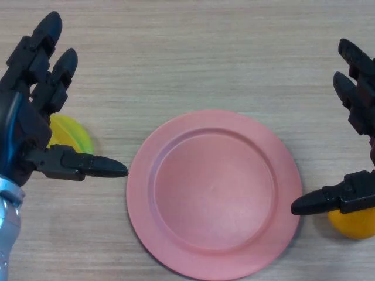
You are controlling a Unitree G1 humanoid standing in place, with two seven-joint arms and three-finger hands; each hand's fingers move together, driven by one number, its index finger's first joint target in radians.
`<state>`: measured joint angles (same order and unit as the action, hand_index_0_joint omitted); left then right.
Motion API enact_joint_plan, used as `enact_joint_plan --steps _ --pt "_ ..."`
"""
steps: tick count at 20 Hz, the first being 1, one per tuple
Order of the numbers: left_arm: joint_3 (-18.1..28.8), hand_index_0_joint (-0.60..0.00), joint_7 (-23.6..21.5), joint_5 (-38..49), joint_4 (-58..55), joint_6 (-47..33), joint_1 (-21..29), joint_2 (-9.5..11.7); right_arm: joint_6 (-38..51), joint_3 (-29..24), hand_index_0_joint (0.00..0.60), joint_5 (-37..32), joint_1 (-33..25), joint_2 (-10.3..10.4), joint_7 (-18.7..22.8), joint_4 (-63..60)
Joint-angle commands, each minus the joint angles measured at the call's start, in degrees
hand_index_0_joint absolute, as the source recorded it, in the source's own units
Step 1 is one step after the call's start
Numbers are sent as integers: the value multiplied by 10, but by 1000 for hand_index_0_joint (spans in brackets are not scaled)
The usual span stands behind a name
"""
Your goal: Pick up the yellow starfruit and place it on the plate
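Looking down from the head view, you have the pink plate (214,193) lying flat on the wooden table (193,58), near the table's near edge and about midway between its left and right sides. Nothing sits on the plate.

Your left hand (26,117) hangs over the table's left side with its fingers straight and spread away from the thumb, holding nothing. The thumb points toward the plate and its tip stops just short of the plate's left rim. Under that hand you can see part of a yellow-green fruit (70,136) resting on the table just beside the plate's left rim; the hand covers its left part, so you cannot tell its full shape.

Your right hand (360,199) shows at the table's right side, likewise spread apart and empty, with its thumb tip reaching the plate's right rim. Below that thumb a yellow-orange fruit (351,225) lies on the table, partly hidden, close to the plate's right edge.
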<state>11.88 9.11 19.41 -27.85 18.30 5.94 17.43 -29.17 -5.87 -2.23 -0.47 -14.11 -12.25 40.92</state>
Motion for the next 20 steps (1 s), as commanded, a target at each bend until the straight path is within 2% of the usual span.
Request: enact_joint_plan --steps 1,7,9,11,12,13,14,15,16,17,18,19,20 --pt "21 0 8 4 -34 -86 9 15 90 -35 0 -32 -14 -14 2 35" --pt "27 0 7 -12 -32 -84 8 16 91 -38 0 -31 -17 -16 8 31" --pt "36 0 12 -11 -24 -90 12 22 99 -39 0 -25 -13 -15 5 30" --pt "57 0 21 0 -15 -86 19 36 96 -39 0 -27 -12 -14 9 33" --pt "61 0 37 -43 17 -114 25 51 98 -38 0 -21 -15 -15 11 31" --pt "60 0 39 -68 33 -132 28 54 97 -39 0 -21 -16 -15 11 31" --pt "69 0 37 -118 74 -176 35 63 101 -40 0 -16 -13 -15 9 30" --pt "71 0 36 -135 90 -185 41 70 103 -41 0 -16 -11 -15 8 30" --pt "70 0 31 -210 147 -248 48 84 110 -42 0 -16 -7 -12 9 28" --pt "72 0 24 -226 167 -262 53 88 112 -42 0 -16 -5 -12 10 28" --pt "73 0 19 -283 220 -299 63 109 117 -42 0 -15 -2 -11 9 27" --pt "71 0 12 -308 239 -314 66 115 119 -43 0 -16 -2 -10 10 26" --pt "73 0 12 -329 271 -316 77 130 110 -47 0 -32 1 -8 11 33"
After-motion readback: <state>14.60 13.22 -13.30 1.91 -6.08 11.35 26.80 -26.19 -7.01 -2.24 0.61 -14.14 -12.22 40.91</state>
